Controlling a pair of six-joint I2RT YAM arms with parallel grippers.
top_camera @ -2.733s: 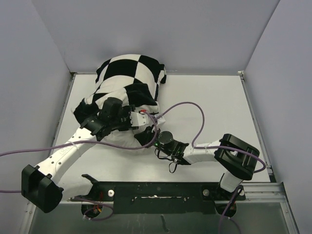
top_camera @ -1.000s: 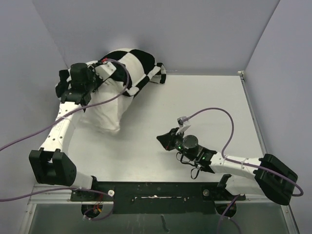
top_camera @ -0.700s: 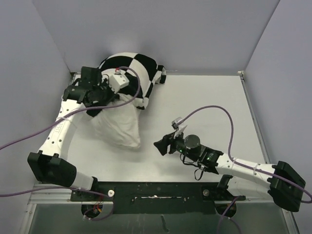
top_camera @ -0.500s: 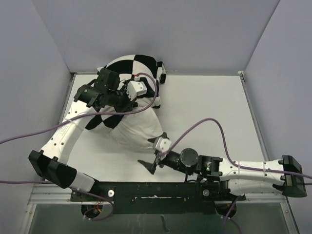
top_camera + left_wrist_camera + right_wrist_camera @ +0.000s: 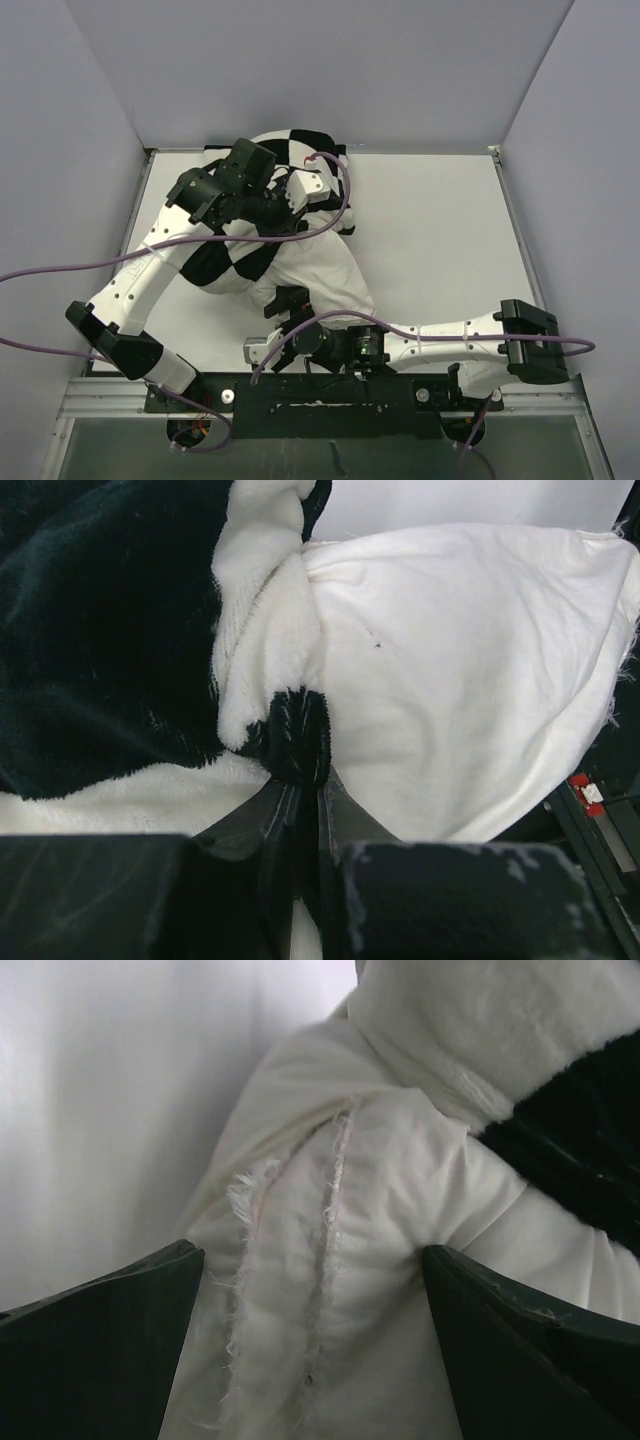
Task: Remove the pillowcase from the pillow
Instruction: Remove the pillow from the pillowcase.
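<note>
Swung across since the previous frame, the right gripper (image 5: pixel 308 1260) now sits at the near corner of the pillow (image 5: pixel 330 278), jaws spread wide astride its frayed seam. The left gripper (image 5: pixel 303 780) pinches a fold of the pillowcase (image 5: pixel 100 630), apparently at its opening. The pillow half protrudes from the pillowcase, on the left side of the table (image 5: pixel 440 230).

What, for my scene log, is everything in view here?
pillowcase: one, black-and-white checked, far left of table, bunched over pillow's far end
pillow: one, plain white, sticking out of the pillowcase toward the near edge
table: one, white, under everything
walls: three, pale grey, around the table
cables: several, purple, along both arms
mounting bar: one, black, near edge
left gripper: one, black, shut on a pillowcase fold
right gripper: one, black, open, jaws either side of the pillow's seamed corner
</note>
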